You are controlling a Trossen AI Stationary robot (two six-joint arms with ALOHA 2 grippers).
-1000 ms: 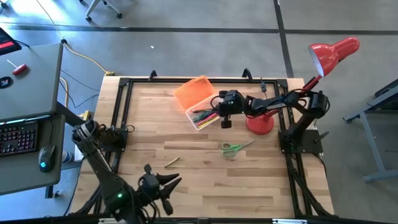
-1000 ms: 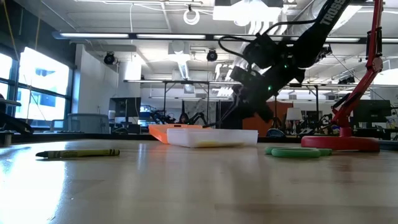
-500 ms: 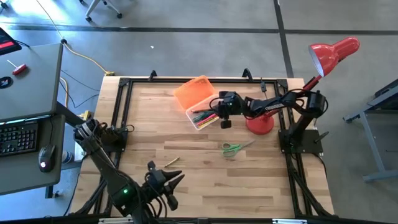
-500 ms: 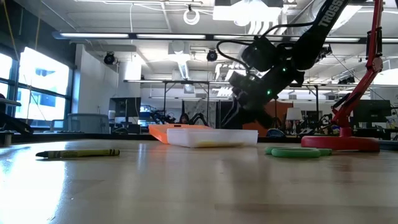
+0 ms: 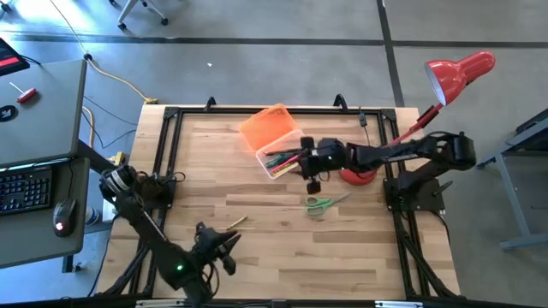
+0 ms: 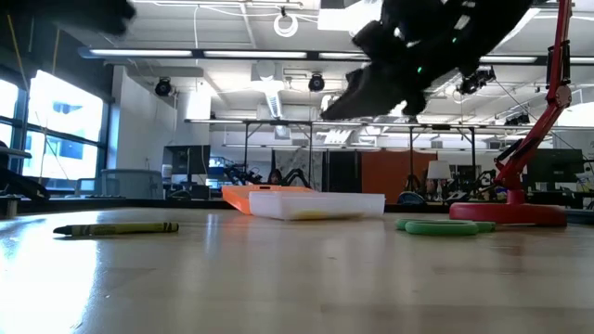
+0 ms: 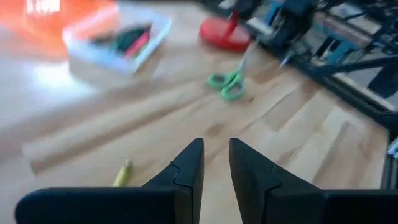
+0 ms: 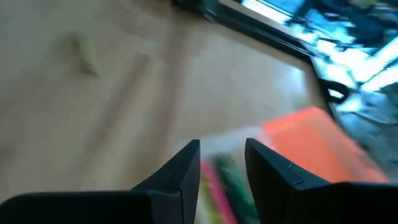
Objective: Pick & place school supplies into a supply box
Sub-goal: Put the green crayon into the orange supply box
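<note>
The supply box (image 5: 276, 160), a clear tray with several pens and markers in it, sits far of centre, its orange lid (image 5: 268, 127) lying open behind it. My right gripper (image 5: 312, 174) hangs open in the air just right of the box, high above the table in the low view (image 6: 371, 83), with nothing between its fingers (image 8: 222, 155). Green-handled scissors (image 5: 318, 204) lie flat on the wood near it. A yellow-green crayon (image 5: 236, 222) lies toward the front left. My left gripper (image 7: 216, 162) hovers open near the front edge (image 5: 227, 246), just short of the crayon (image 7: 122, 173).
A red desk lamp stands with its round base (image 5: 360, 171) right of the box and its head (image 5: 458, 73) beyond the table's far right corner. A black frame (image 5: 171, 115) borders the wooden top. Bare wood lies between the crayon and the scissors.
My right gripper has risen from just over the supply box and drawn a little toward the table's near edge, ending well above the tray. My left arm has shifted slightly near the front edge. The box, scissors and crayon have stayed put.
</note>
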